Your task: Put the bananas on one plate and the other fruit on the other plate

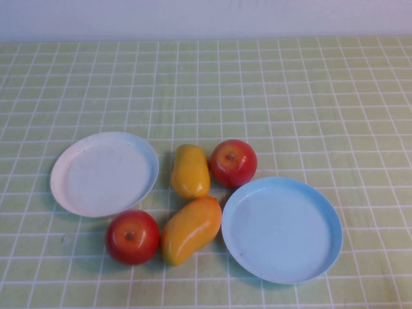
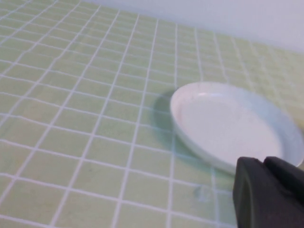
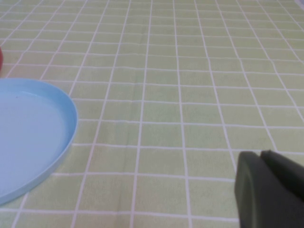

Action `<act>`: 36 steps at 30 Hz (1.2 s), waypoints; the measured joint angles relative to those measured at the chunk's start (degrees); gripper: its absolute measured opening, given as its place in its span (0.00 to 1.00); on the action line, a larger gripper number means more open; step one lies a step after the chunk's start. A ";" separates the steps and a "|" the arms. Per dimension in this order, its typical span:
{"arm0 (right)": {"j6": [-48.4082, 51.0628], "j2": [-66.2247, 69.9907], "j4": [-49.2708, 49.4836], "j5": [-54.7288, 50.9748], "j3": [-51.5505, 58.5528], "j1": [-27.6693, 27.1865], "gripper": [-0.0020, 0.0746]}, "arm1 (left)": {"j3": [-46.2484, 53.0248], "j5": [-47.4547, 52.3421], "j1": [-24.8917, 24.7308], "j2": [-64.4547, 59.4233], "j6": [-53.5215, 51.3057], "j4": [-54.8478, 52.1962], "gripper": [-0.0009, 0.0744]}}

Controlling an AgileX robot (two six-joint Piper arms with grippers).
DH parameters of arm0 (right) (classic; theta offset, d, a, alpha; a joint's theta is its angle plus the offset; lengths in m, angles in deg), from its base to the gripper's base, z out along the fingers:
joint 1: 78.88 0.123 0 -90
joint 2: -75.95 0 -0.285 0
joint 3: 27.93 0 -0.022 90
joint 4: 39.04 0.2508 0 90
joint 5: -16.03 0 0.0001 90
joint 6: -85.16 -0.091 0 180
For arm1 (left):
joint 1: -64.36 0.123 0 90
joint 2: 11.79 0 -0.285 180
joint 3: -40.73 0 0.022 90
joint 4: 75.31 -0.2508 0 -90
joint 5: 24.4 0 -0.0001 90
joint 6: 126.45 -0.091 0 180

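Two bananas lie on the desk between the plates. The rear banana point(image 1: 190, 170) lies lengthwise away from the robot; the front banana point(image 1: 190, 229) lies slanted, its far end close to the near end of the rear one. Neither is on a plate.

Two apples rest on the desk. The rear apple point(image 1: 233, 162) sits just beside the rear banana on its right side and just behind the rim of the blue plate. The front apple point(image 1: 132, 236) sits just left of the front banana, close to the near edge of the white plate.

The blue plate point(image 1: 322, 212) lies on the right side, nearer the robot, with nothing on it. Its left rim is very near the front banana. The white plate point(image 1: 71, 161) lies on the left, a little farther back, also with nothing on it.

The desk point(image 1: 309, 90) is covered by a light green cloth with a white grid.

The left end effector point(image 2: 268, 190) appears only in the left wrist view, as a dark tip held above the cloth near the white plate; its fingers are closed and hold nothing. The right end effector point(image 3: 266, 190) appears only in the right wrist view, above bare cloth beside the blue plate, likewise closed and empty. Neither arm appears in the high view.
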 joint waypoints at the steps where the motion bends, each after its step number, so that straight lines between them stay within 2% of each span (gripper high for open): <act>1: 0.00 0.00 0.00 0.00 0.00 0.00 0.01 | 0.00 -1.06 0.00 0.00 1.39 2.62 0.01; 6: 0.00 0.00 0.00 0.00 0.00 0.00 0.00 | 0.00 -4.80 0.00 0.00 6.86 12.14 0.01; 16: 0.00 0.00 0.00 0.00 0.00 0.00 0.01 | -0.16 -5.70 0.00 0.00 6.99 14.70 0.01; 20: 0.00 0.00 0.00 0.00 0.00 0.00 0.01 | -6.48 -1.43 0.00 -3.57 6.55 14.74 0.01; 26: 0.00 0.00 0.00 0.00 0.00 0.00 0.01 | -23.42 12.77 0.00 -21.27 -3.35 14.38 0.01; 31: 0.00 0.00 0.00 0.00 0.00 0.00 0.00 | -35.75 26.87 0.00 -38.93 -17.64 16.26 0.01; 36: 0.00 0.00 0.00 0.00 0.00 0.00 0.01 | -43.56 30.91 0.00 -51.85 -29.89 21.84 0.01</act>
